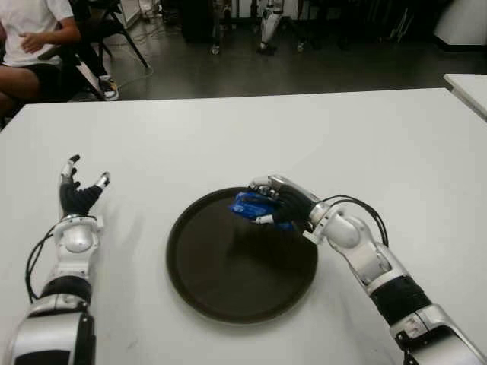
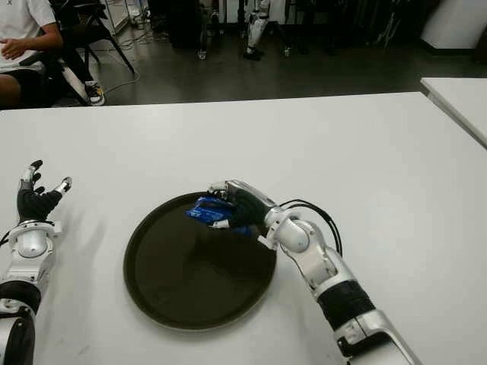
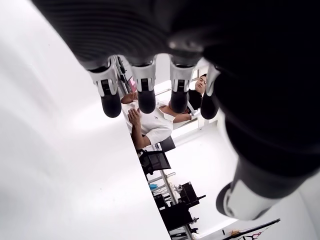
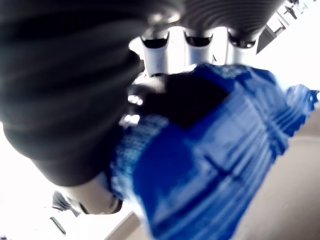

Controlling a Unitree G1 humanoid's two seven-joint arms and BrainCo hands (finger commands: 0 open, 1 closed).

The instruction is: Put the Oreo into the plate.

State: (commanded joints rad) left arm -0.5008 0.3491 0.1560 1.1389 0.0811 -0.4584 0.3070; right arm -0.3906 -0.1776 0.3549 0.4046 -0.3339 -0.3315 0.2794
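Blue Oreo (image 1: 249, 205) gripped by right hand (image 1: 283, 204) over plate (image 1: 228, 285) rim | left hand (image 1: 79, 195) spread, idle | risk: pack released early, rim struck, slides off.

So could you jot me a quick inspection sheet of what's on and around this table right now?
Surface: white table, bare apart from the plate.
Job's things: Oreo, a blue packet, held over the far right part of the dark round plate; not yet set down.
Clutter: nothing seen.
Hands: right hand closed on the Oreo above the plate; left hand idle to the left of the plate, fingers spread, holding nothing.
Cables: black cables loop at the right wrist and along the left forearm.
Surroundings: a seated person behind the table's far left, a second table at far right, dark floor with equipment.
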